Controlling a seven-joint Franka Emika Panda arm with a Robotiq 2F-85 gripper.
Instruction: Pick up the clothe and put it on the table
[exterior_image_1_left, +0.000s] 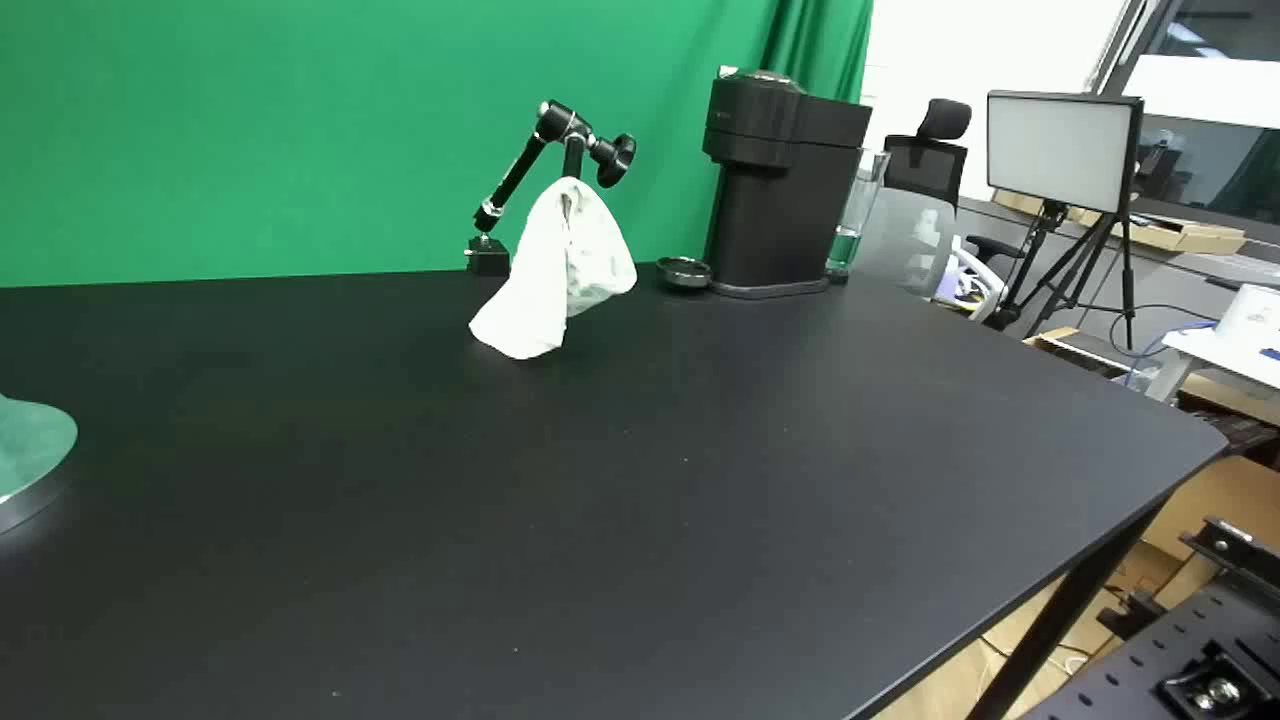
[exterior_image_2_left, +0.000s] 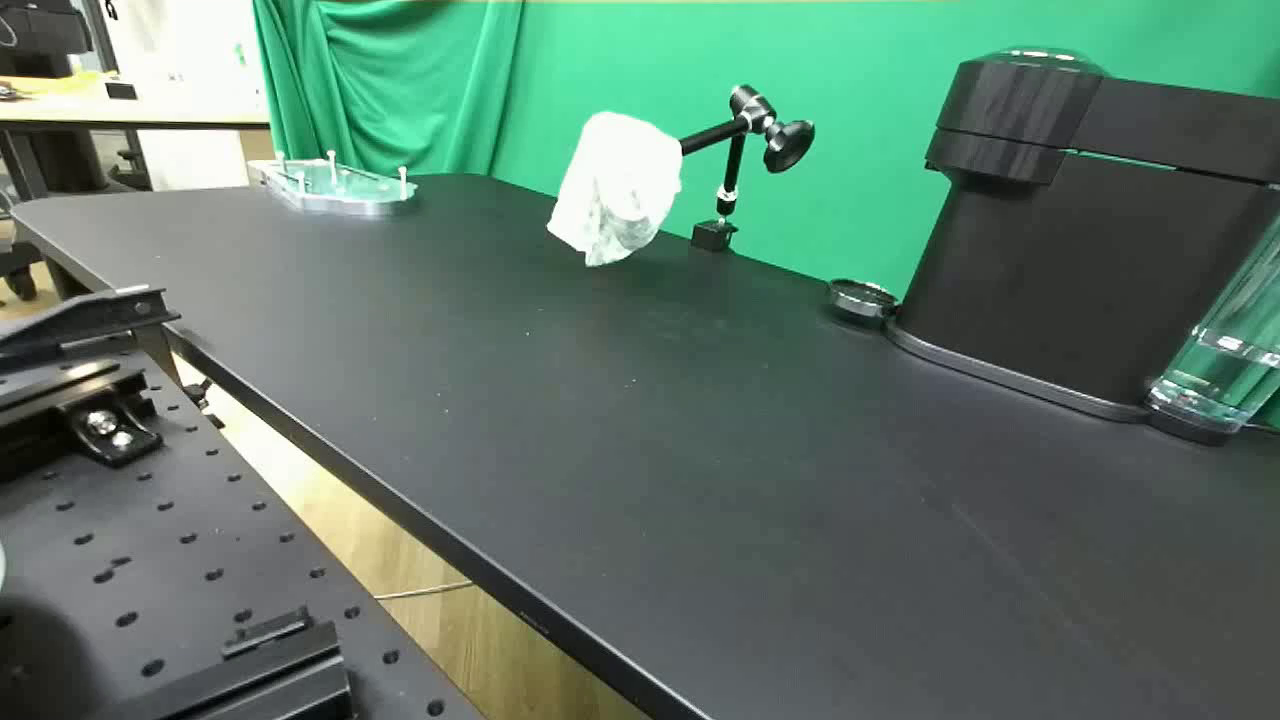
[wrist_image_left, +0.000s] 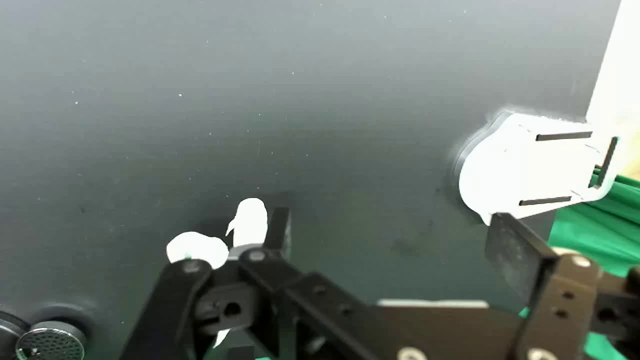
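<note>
The black table (exterior_image_2_left: 620, 420) carries a coffee machine (exterior_image_1_left: 785, 190), jointed stand (exterior_image_1_left: 515, 178) and (seemingly acrylic) plate (exterior_image_2_left: 350, 194).

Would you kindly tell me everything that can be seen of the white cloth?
The white cloth looks like thin, plain fabric with soft folds. It hangs limp over the free end of the black articulated arm, in front of the green curtain, its lower edge uneven. Whether it touches the black table is hard to tell. In the wrist view it is overexposed and partly hidden by the open tool.
</note>
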